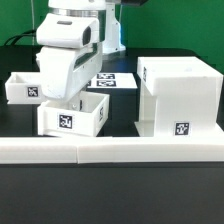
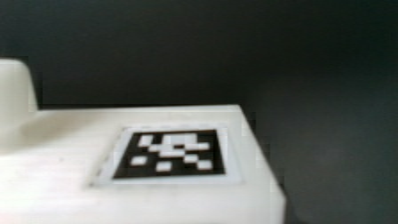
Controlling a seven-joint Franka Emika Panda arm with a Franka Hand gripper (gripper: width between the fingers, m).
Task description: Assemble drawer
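Over tray [image 1: 72, 120] by border bar [image 1: 110, 150] at counter's near edge: gripper [image 1: 62, 98]; fingers hidden, can't tell if spread or pinching; 2nd tray [image 1: 22, 88] twd exterior view's left edge; housing [image 1: 178, 95] twd right edge, well apart.

- gripper [image 1: 62, 96]: fingertips hidden at rear wall of front tray [image 1: 72, 117] in ext view, so jaw gap can't be told
- left tray [image 1: 22, 88]: one end hidden behind gripper body
- marker board [image 1: 112, 81]: partly covered by arm [image 1: 75, 25]; tags too small to read
- arm: upper part cut off by pic edge
- border bar [image 1: 110, 150]: runs off both sides
- wrist view: all blurred; tagged white part [image 2: 173, 155] cut by edge, can't tell which part it is
- white lump [image 2: 15, 90]: cut off at edge, unidentifiable
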